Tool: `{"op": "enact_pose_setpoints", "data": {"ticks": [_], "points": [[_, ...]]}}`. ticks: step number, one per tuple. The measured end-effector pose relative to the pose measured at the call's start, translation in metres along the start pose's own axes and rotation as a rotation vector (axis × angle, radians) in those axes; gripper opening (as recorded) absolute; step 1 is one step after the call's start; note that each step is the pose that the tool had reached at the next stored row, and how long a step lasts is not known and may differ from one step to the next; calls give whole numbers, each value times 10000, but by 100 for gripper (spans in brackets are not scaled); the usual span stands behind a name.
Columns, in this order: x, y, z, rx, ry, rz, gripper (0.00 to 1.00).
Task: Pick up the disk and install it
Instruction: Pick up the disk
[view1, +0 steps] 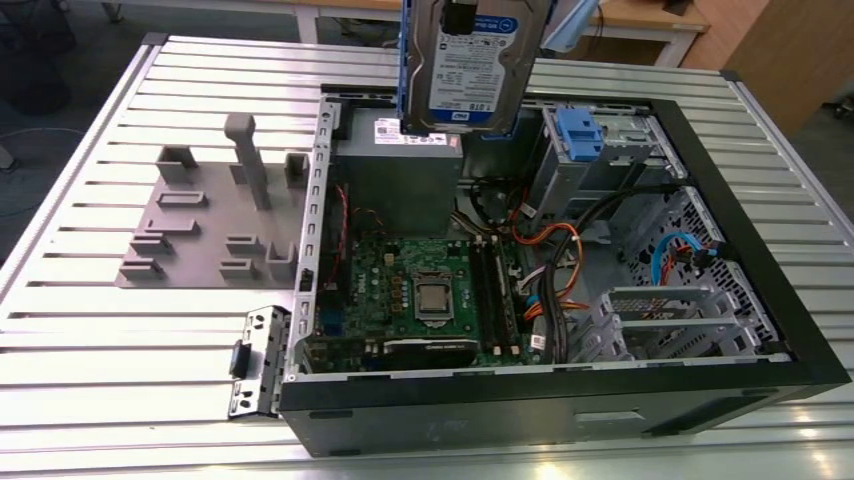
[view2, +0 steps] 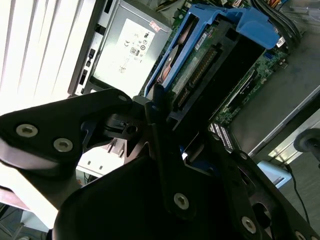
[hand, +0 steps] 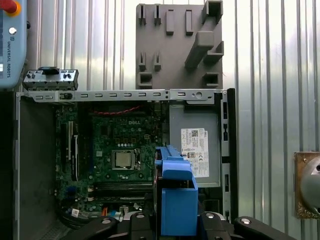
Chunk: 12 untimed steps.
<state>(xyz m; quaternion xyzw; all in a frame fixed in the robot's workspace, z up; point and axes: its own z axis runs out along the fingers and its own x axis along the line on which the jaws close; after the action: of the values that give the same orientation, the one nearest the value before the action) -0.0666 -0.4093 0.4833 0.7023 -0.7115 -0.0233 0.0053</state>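
- Exterior view: a ribbed metal worktop (view1: 107, 380) carries everything and fills most of the picture.
- An open black computer case (view1: 534, 410) lies on its side on the worktop, its inside facing up.
- Inside the case are a grey power box, a green circuit board, a metal drive cage and loose cables.
- A grey plastic holder plate (view1: 200, 225) with upright posts and slots lies on the worktop, just beside the case on the exterior view's left.
- The grey power box (view1: 398, 180) fills the far corner of the case; in the first wrist view its white sticker (hand: 195, 150) faces up.
- The green circuit board (view1: 414, 285) lies flat on the case floor next to the power box, with a square silver chip socket (view1: 434, 298) in its middle.
- The metal drive cage (view1: 627, 150) stands in the case on the exterior view's right, and a blue bracket (view1: 577, 130) sits at its top.
- Orange, black and blue cables (view1: 554, 270) run between the circuit board and the cage.
- The disk (view1: 467, 60) hangs upright in the air above the power box, label towards the exterior camera, touching nothing in the case.
- In the second wrist view the black claw (view2: 187, 120) is clenched on the disk's blue rails, one finger (view2: 157, 115) pressed against its side.
- A small metal bracket (view1: 256, 360) lies on the worktop against the near corner of the case.
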Motion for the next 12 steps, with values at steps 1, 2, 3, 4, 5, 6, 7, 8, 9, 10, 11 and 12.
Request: {"op": "enact_pose_setpoints", "data": {"ticks": [1,2,3,4,5,6,7,8,9,10,11,12], "points": [[7,-2,0,0,0,0,36],[14,-4,0,0,0,0,36],[21,-6,0,0,0,0,36],[28,-8,0,0,0,0,36],[34,-10,0,0,0,0,36],[41,-11,-1,0,0,0,36],[48,-13,0,0,-1,0,36],[55,-15,-1,0,0,-1,36],[61,-17,-1,0,0,0,36],[68,-19,-1,-1,1,-1,36],[75,-21,-1,0,0,0,36],[83,-22,-1,0,0,-1,36]]}}
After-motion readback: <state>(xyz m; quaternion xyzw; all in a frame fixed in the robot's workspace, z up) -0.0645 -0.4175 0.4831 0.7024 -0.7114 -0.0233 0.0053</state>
